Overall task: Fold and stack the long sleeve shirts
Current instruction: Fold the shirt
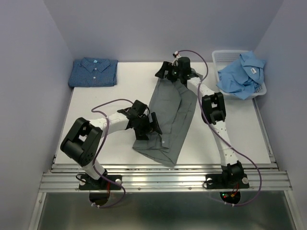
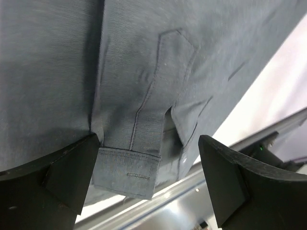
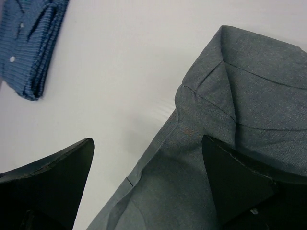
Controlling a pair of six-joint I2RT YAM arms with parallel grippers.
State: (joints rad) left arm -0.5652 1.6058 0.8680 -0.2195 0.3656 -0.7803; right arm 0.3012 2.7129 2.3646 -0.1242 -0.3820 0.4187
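The plain grey shirt (image 1: 170, 117) lies lengthwise in the middle of the table, partly folded, collar end at the far side. My left gripper (image 1: 151, 125) is open at its left edge. In the left wrist view the gripper (image 2: 147, 140) has its jaws wide apart over a grey sleeve cuff (image 2: 127, 175), not pinching it. My right gripper (image 1: 166, 73) is open over the collar end. In the right wrist view the gripper (image 3: 147, 141) straddles the shirt's shoulder edge (image 3: 192, 158). The dark blue shirt (image 1: 93, 72) lies folded at the far left. The light blue shirt (image 1: 242, 74) lies crumpled in the basket.
The white mesh basket (image 1: 223, 57) stands at the far right corner. The folded dark blue shirt also shows in the right wrist view (image 3: 29, 48). A metal rail (image 1: 163, 179) runs along the table's near edge, close to the grey shirt's lower hem.
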